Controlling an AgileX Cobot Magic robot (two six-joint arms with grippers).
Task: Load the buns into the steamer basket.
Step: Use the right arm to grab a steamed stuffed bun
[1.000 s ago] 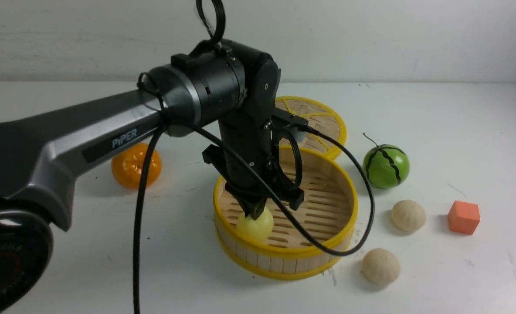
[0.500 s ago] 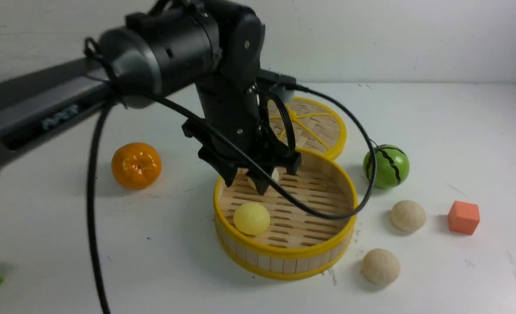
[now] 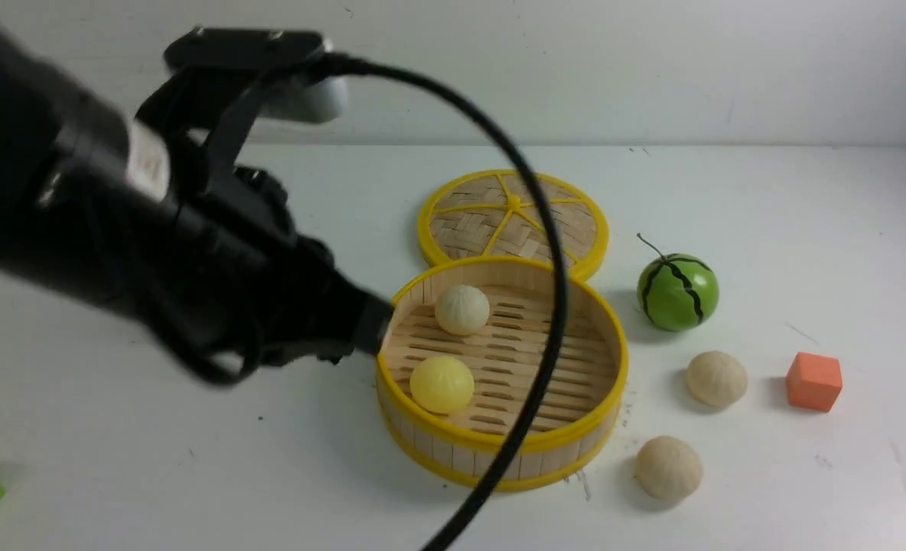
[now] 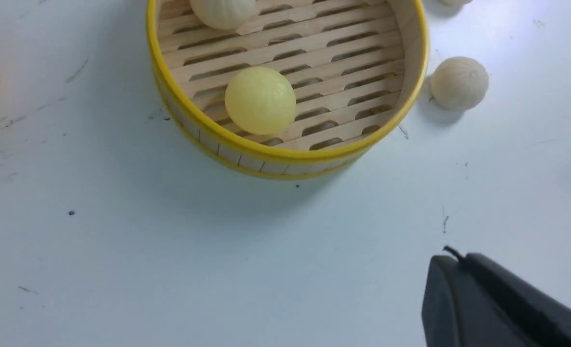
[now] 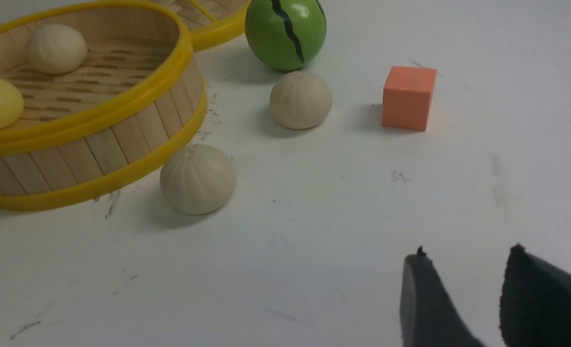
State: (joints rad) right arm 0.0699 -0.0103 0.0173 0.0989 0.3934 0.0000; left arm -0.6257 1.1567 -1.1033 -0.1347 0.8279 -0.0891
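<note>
White table [image 3: 728, 191] | watermelon ball [image 3: 677, 292], orange cube [image 3: 813, 381] beside loose buns [image 3: 717, 378] | left fingers [image 4: 483, 299] clenched, right fingers [image 5: 425, 299] apart

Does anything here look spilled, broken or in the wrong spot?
Nothing is spilled or broken. Two cream-white pleated buns lie on the white table to the right of the round bamboo steamer basket, whereas one cream-white bun and a pale yellow bun sit inside it.

No writing is legible anywhere (one white label [image 3: 149, 164] is blurred).
</note>
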